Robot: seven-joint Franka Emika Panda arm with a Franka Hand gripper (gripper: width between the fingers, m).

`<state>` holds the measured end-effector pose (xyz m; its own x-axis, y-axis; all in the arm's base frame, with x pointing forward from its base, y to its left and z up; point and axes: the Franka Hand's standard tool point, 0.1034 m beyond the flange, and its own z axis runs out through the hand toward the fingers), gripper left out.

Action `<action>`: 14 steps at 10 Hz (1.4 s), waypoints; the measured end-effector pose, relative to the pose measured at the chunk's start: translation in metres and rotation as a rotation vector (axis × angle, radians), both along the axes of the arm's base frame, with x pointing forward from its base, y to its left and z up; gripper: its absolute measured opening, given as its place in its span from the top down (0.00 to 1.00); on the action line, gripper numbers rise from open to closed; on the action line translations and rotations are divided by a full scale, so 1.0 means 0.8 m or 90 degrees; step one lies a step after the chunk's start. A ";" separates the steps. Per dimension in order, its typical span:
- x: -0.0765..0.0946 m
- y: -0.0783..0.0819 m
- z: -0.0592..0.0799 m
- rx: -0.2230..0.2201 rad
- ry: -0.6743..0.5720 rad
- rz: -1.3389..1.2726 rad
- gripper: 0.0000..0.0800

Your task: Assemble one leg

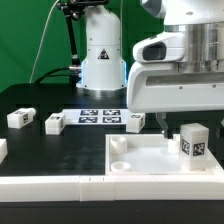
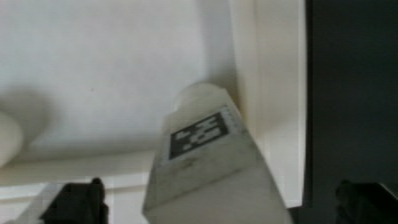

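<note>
A leg (image 1: 192, 142), a small white block with a black-and-white tag, stands upright on the large white square piece (image 1: 140, 160) near its corner at the exterior view's right. My gripper (image 1: 175, 123) hangs just above it, open. In the wrist view the same leg (image 2: 214, 140) lies between my two dark fingertips (image 2: 75, 202), with a gap on each side, so they do not touch it. My gripper (image 2: 219, 208) holds nothing. Three more legs lie on the black table: one (image 1: 17, 118), one (image 1: 55, 123), one (image 1: 133, 121).
The marker board (image 1: 98, 117) lies behind the square piece, in front of the robot base (image 1: 100, 55). Long white rails (image 1: 40, 186) run along the front edge. A round hole (image 1: 119, 143) shows in the square piece's near corner.
</note>
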<state>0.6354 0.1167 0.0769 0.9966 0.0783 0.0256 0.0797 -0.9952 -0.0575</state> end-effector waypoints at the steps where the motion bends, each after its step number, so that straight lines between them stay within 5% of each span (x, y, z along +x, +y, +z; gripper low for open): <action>1: 0.001 -0.003 0.000 -0.007 -0.006 0.080 0.19; 3: 0.000 -0.002 0.000 -0.007 -0.006 0.093 0.21; 5: 0.000 -0.003 0.000 -0.007 -0.006 0.093 0.64; 8: 0.000 -0.003 0.000 -0.007 -0.005 0.072 0.64; 14: -0.005 0.000 -0.004 0.039 0.038 -0.486 0.64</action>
